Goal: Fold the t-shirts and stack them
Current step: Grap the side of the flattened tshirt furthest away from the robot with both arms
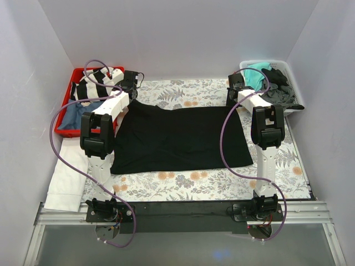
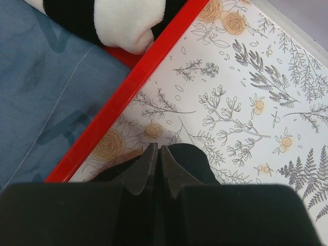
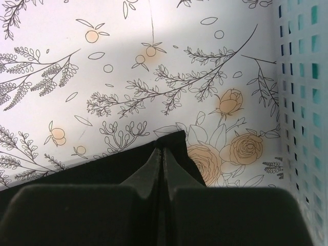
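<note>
The plain black t-shirt [image 1: 180, 138] lies spread flat across the floral table cover [image 1: 199, 185]. My left gripper [image 1: 131, 90] is at its far left corner, jaws closed on the black cloth [image 2: 192, 160], with the fingertips [image 2: 148, 154] well above the table. My right gripper [image 1: 235, 92] is at the far right corner, jaws closed on that corner of the shirt [image 3: 177, 141]. A teal t-shirt [image 1: 256, 76] and a dark grey t-shirt [image 1: 283, 95] lie in the white basket [image 1: 284, 62] at the back right.
A red bin [image 1: 74, 76] at the back left holds a black-and-white striped garment [image 1: 93, 87] and a blue cloth [image 1: 72, 117]; its rim [image 2: 128, 92] runs just left of my left gripper. The basket wall [image 3: 302, 102] is right of my right gripper. A folded white cloth [image 1: 66, 177] lies front left.
</note>
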Motion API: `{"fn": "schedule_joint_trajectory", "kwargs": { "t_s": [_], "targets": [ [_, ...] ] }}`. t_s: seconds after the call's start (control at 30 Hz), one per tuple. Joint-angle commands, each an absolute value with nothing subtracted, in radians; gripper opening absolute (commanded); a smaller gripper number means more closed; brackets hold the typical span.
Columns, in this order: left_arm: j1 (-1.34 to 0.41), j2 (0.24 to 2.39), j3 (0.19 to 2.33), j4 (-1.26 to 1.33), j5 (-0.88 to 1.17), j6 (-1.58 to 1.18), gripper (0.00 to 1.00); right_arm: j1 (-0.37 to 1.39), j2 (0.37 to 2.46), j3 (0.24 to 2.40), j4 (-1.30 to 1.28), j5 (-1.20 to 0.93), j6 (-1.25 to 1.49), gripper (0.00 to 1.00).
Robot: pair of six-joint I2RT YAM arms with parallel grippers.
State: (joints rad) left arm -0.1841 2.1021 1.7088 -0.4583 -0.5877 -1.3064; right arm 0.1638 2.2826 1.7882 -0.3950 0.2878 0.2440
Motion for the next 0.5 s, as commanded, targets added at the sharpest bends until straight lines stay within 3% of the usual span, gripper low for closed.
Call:
{"fn": "schedule_joint_trajectory", "kwargs": {
  "t_s": [0.0,0.47],
  "targets": [
    [-0.169,2.026,1.732,-0.457,-0.6,-1.312,0.0,0.158,2.275,1.746,-0.482,0.333,0.255,0.01],
    [-0.172,1.875,1.661,-0.384,-0.46,-1.261,0.0,0.158,2.04,1.606,-0.428,0.364,0.276,0.01]
  ]
}}
